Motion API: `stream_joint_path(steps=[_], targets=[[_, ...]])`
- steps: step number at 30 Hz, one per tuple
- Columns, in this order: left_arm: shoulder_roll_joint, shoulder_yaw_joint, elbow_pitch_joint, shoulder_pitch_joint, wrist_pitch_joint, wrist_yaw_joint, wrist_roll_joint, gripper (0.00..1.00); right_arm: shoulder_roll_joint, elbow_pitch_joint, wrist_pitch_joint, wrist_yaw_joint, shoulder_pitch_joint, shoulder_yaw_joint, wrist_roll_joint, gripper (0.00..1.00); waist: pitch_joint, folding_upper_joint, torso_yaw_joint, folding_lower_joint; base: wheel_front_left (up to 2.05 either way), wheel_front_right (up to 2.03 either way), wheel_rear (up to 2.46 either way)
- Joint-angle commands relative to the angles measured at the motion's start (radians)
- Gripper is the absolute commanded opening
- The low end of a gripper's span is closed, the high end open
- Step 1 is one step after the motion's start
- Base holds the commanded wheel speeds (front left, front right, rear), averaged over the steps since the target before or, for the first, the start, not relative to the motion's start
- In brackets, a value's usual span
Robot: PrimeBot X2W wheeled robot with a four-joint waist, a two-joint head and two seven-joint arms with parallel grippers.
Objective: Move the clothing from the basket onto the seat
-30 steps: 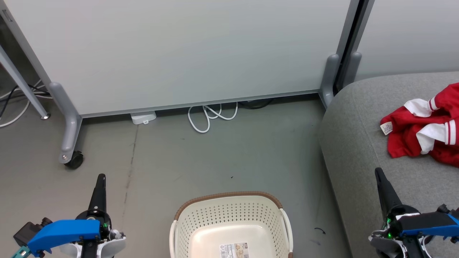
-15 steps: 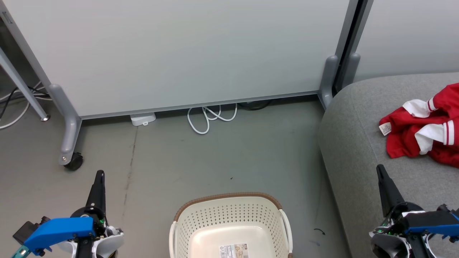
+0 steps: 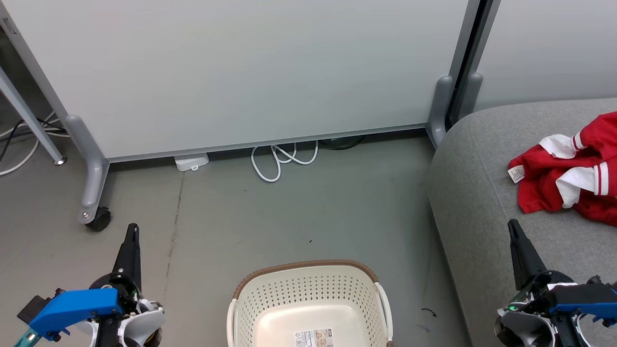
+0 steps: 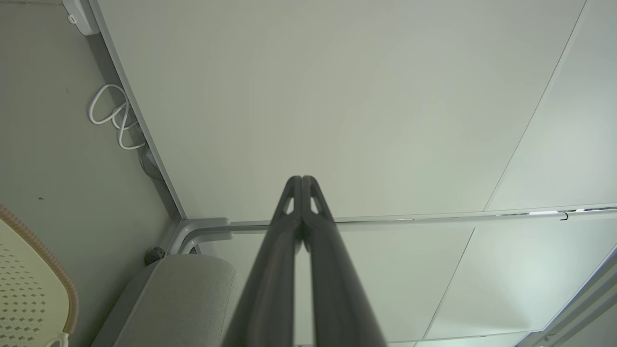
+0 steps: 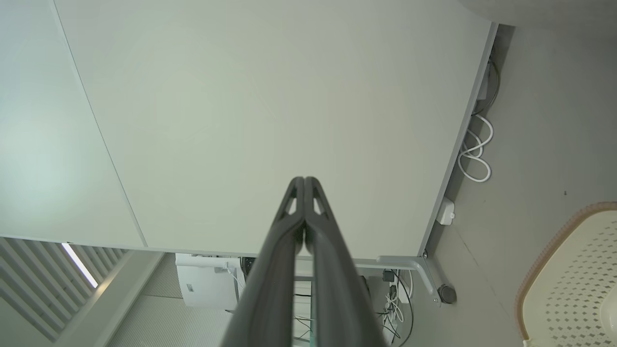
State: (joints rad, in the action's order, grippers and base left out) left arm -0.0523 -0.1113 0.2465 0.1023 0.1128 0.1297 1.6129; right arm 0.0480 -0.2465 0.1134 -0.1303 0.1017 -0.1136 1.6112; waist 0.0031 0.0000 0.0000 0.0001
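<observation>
This is looking like an office or lab space rather than a home. Pale movable partition panels point(image 3: 241, 72) are standing on grey metal feet, one foot riding on a black castor point(image 3: 99, 219), and they are walling off a bare grey floor point(image 3: 313, 217). A looped white cable point(image 3: 282, 161) and a small white box point(image 3: 192, 161) are lying at the panel's base, with more cables point(image 3: 19, 140) trailing beside a slanted metal leg point(image 3: 29, 115) at the left. Past the panels, in the right wrist view, a white office machine point(image 5: 207, 284) is sitting among wires, and pale slats point(image 5: 48, 284) like blinds are showing light between them. A grey upholstered seat point(image 3: 482, 202) is standing just beside the partition.
</observation>
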Motion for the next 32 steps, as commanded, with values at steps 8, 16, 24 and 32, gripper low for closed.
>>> stream_joint_path(steps=[8, 16, 24, 32], targets=[[0.0, -0.003, -0.004, 0.011, 0.003, 0.002, 0.003, 0.0, 0.004, 0.003, 0.003, -0.001, 0.011, -0.002, 0.003, 0.0, 0.0, 0.0, 0.0, -0.0001, 0.0, 0.0, 0.0], [0.001, -0.004, -0.004, 0.011, 0.003, 0.002, 0.002, 0.0, 0.004, 0.003, 0.003, -0.001, 0.011, -0.001, 0.003, 0.0, 0.0, 0.0, 0.0, -0.0001, 0.0, 0.0, 0.0], [0.001, -0.004, -0.004, 0.011, 0.004, 0.002, 0.002, 0.0, 0.004, 0.003, 0.003, -0.001, 0.011, -0.001, 0.003, 0.0, 0.0, 0.0, 0.0, -0.0001, 0.0, 0.0, 0.0], [0.001, -0.004, -0.004, 0.011, 0.004, 0.002, 0.002, 0.0, 0.004, 0.003, 0.003, -0.001, 0.011, -0.001, 0.003, 0.0, 0.0, 0.0, 0.0, -0.0001, 0.0, 0.0, 0.0]])
